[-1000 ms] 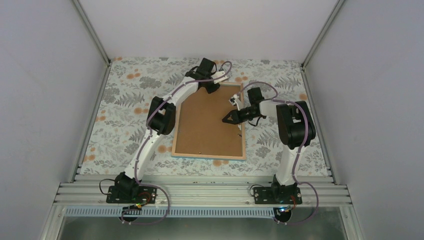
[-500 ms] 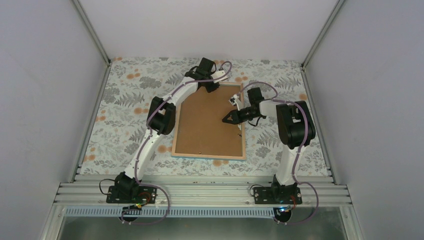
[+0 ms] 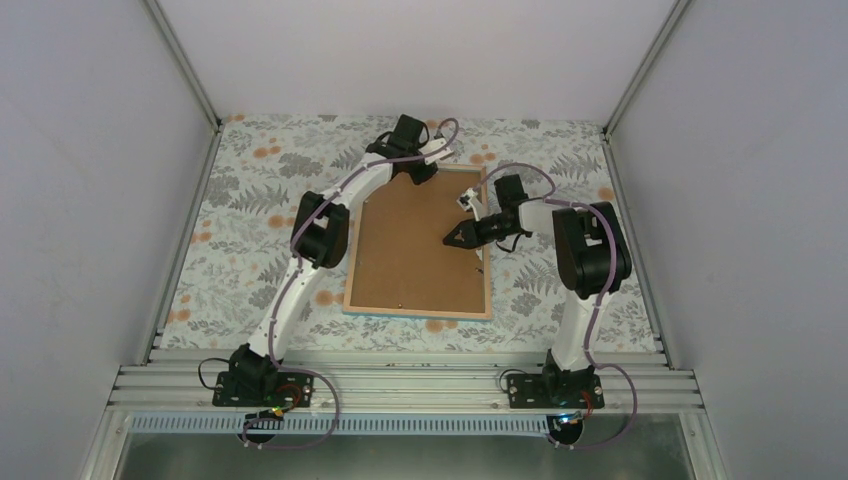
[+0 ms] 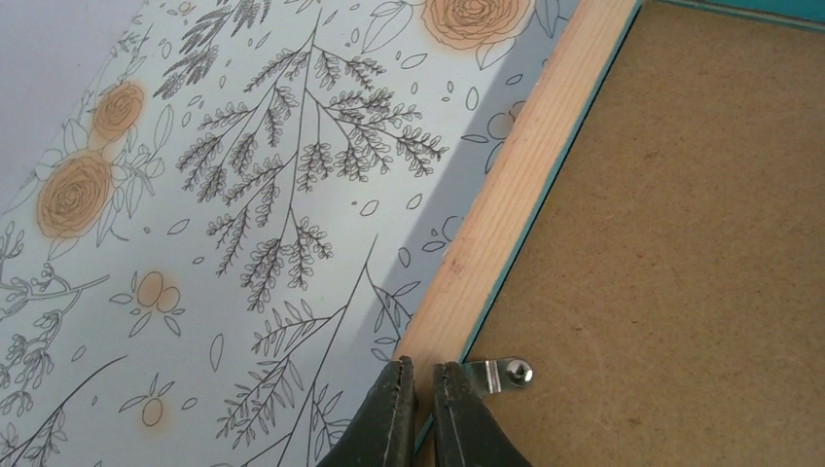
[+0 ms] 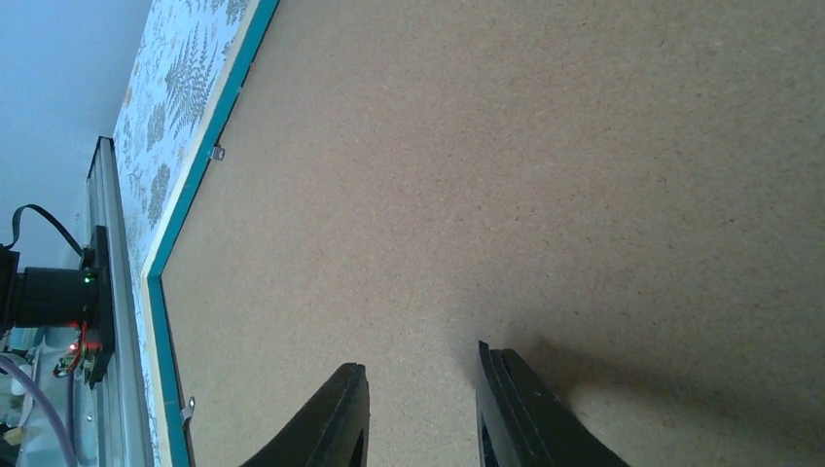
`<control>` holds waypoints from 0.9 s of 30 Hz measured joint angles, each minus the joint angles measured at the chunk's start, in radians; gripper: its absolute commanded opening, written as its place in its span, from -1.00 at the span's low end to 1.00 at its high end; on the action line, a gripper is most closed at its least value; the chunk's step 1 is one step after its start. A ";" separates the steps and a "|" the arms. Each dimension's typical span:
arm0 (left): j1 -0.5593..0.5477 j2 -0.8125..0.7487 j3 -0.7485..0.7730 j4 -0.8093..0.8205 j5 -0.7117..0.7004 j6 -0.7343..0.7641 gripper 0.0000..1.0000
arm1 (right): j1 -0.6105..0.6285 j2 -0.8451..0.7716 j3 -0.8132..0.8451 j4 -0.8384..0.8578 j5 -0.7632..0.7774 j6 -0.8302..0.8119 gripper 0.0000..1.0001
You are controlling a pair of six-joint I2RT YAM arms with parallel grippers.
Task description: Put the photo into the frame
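Clock centred on frame [image 3: 417, 313], top view. Found open tablecloth [image 3: 240, 230] from 8 to 10, outside left arm [image 3: 320, 235] lying along that edge. Blocked at 3 by right arm [image 3: 590, 245]; right gripper [image 5: 420, 358] low over backing board [image 3: 410, 250]. Blocked at 12 by left gripper [image 4: 420, 368] beside metal tab [image 4: 506, 373]. Narrow strip at 6 before rail [image 3: 400, 385].

The table [image 3: 250, 200] is covered by a pale sheet printed with grey ferns and orange roses. Flat on it, about mid-table, lies the frame [image 3: 418, 313], back up, brown backing board [image 3: 415, 250] showing, long sides running near to far.
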State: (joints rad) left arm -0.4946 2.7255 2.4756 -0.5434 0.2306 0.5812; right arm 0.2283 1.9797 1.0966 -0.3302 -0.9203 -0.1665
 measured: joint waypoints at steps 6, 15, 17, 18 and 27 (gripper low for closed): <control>0.021 -0.002 0.045 -0.041 0.006 -0.017 -0.26 | 0.000 -0.058 0.000 -0.008 0.038 -0.010 -0.22; 0.034 -0.211 -0.115 -0.061 0.008 0.006 0.90 | -0.030 -0.229 0.066 -0.035 0.114 -0.034 0.36; 0.033 -0.324 -0.214 -0.049 0.006 0.020 1.00 | -0.053 -0.268 0.081 -0.045 0.138 -0.045 0.52; 0.032 -0.383 -0.267 -0.041 0.007 0.027 1.00 | -0.068 -0.292 0.089 -0.049 0.152 -0.050 0.61; 0.020 -0.848 -0.599 -0.002 -0.036 0.060 1.00 | -0.151 -0.478 0.159 -0.063 0.262 -0.074 1.00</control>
State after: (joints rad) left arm -0.4744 1.8774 1.8763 -0.5457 0.1947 0.6407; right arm 0.0776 1.5017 1.2560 -0.3935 -0.6582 -0.2405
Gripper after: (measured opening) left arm 0.998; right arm 0.998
